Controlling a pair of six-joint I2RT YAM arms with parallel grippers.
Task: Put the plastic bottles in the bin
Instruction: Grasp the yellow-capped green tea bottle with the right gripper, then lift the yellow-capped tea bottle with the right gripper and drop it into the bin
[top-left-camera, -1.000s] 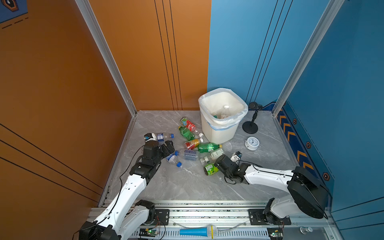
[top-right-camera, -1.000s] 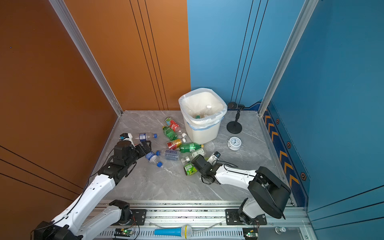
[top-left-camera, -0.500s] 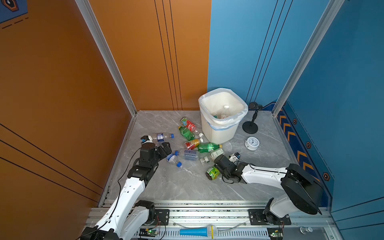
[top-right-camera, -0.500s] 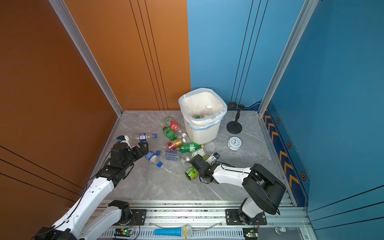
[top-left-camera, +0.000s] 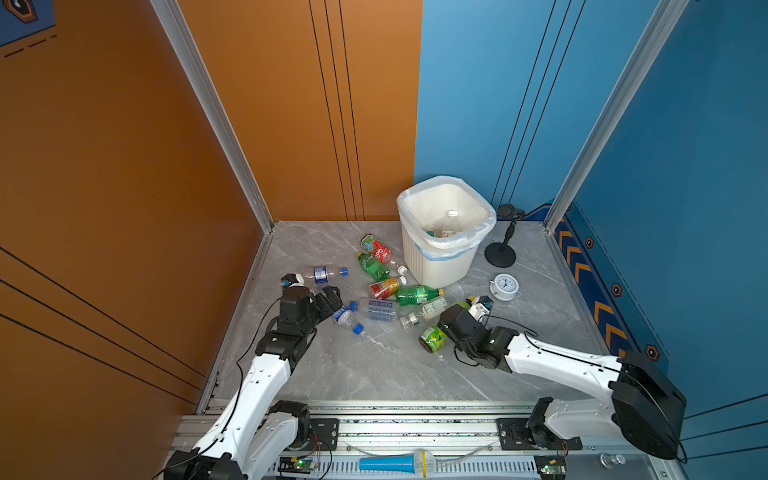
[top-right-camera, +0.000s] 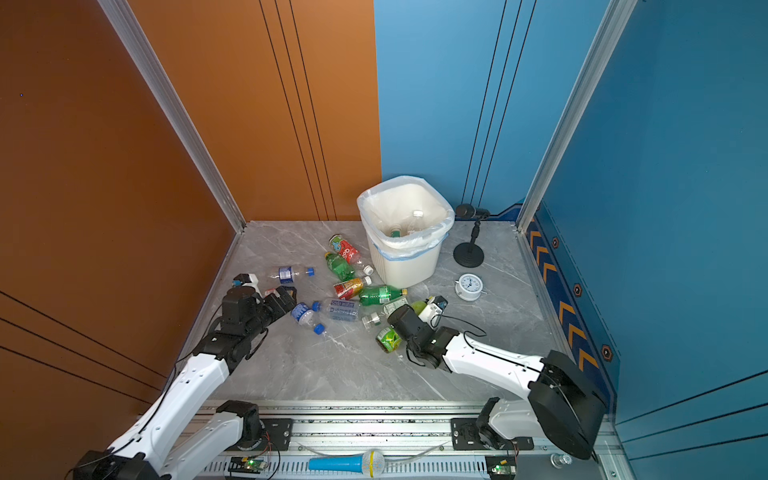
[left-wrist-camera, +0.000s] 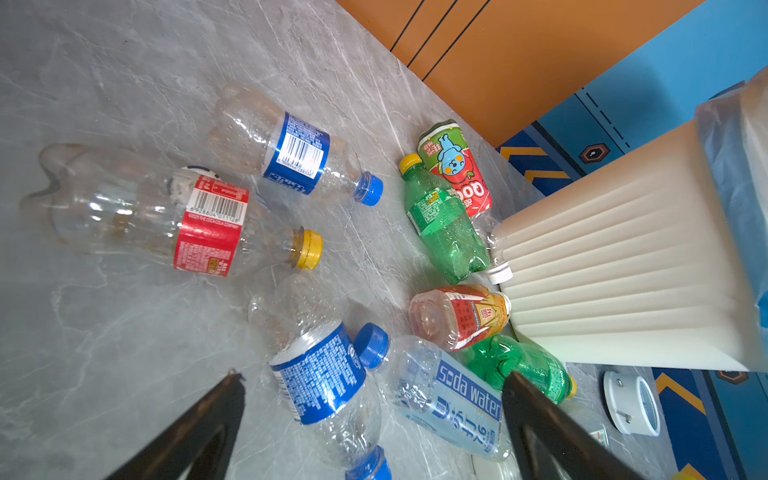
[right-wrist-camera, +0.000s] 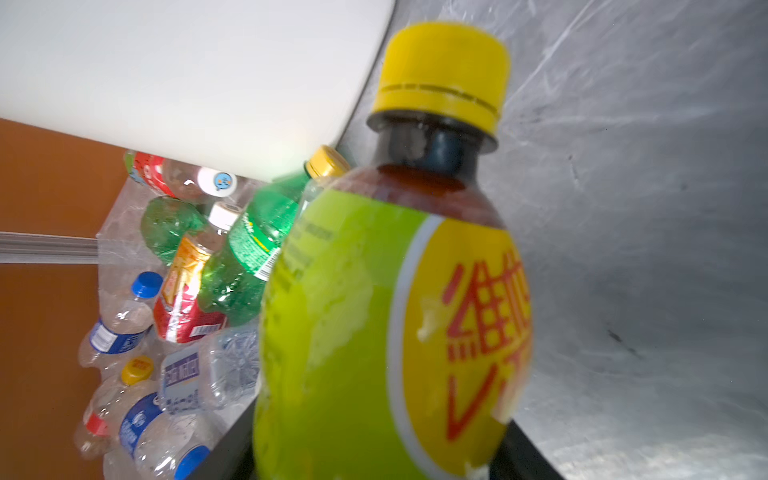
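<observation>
Both top views high up, angled down on whole table (top-left-camera: 374, 374), near-identical, left wrist low over plastic bottles (left-wrist-camera: 208, 216), right wrist tight on yellow-capped bottle (right-wrist-camera: 353, 311), both catch bin (left-wrist-camera: 615, 270)

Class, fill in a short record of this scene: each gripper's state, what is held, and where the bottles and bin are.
Left gripper: open, empty, near a clear blue-labelled plastic bottle
Right gripper: shut on a green-and-yellow-labelled, yellow-capped plastic bottle
White ribbed plastic bin: upright, bottles inside
Other bottles: lying on the grey marbled surface
</observation>
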